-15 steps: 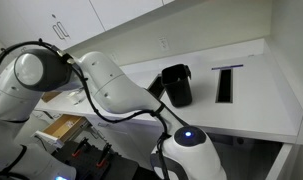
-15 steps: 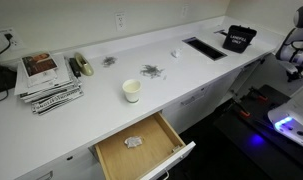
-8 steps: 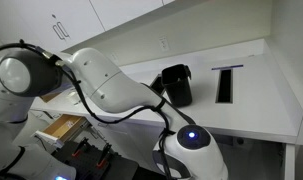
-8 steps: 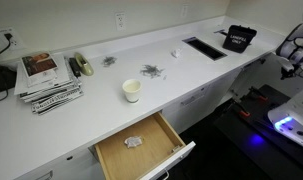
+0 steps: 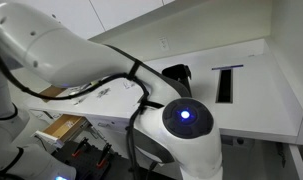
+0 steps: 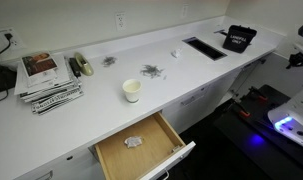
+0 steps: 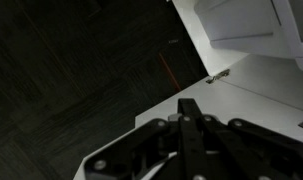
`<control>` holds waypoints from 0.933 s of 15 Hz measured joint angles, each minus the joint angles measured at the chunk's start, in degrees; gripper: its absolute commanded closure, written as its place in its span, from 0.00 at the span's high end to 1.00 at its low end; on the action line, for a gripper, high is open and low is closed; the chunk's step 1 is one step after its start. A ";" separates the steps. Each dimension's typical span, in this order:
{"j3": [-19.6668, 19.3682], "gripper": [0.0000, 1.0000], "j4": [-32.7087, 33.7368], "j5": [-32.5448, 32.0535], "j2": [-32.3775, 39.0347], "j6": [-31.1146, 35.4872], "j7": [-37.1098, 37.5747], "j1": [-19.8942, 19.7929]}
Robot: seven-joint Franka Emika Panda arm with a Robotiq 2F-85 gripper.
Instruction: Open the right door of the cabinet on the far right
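Note:
In the wrist view my gripper (image 7: 188, 112) hangs over dark carpet with its black fingers pressed together, holding nothing. Just beyond it is a flat white cabinet front (image 7: 259, 98) with a small silver hinge (image 7: 219, 75) at its edge. I cannot tell which door of the cabinet this is. In an exterior view the white base cabinets (image 6: 243, 78) run under the counter's far right end, one standing open, with my arm (image 6: 302, 42) beside them at the frame edge. In the other exterior view my arm (image 5: 91, 60) hides the cabinet fronts.
A black bin (image 6: 238, 38) and a recessed slot (image 6: 203, 47) sit on the white counter (image 6: 181, 70) near the right end. A wooden drawer (image 6: 141, 147) stands open, with a cup (image 6: 132, 90) and newspapers (image 6: 46, 82) on the counter above it. White wall cabinets (image 5: 101, 12) hang higher up.
My arm has swung: in one exterior view its links now cross the left and middle of the frame and cover more of the counter. In the other, the arm at the right edge has shifted slightly upward.

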 measured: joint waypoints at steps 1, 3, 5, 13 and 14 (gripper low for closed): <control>-0.65 0.00 -0.91 -1.06 -2.77 -3.00 -0.28 -0.19; -1.94 0.00 -2.34 -3.46 -8.31 -9.21 -0.76 -0.40; -2.68 0.00 -3.51 -5.80 -13.18 -13.86 -0.84 -0.38; -2.88 0.00 -10.09 -13.72 -25.07 -16.54 -0.84 2.82; -2.89 0.00 -10.99 -14.15 -26.05 -16.29 -0.84 3.37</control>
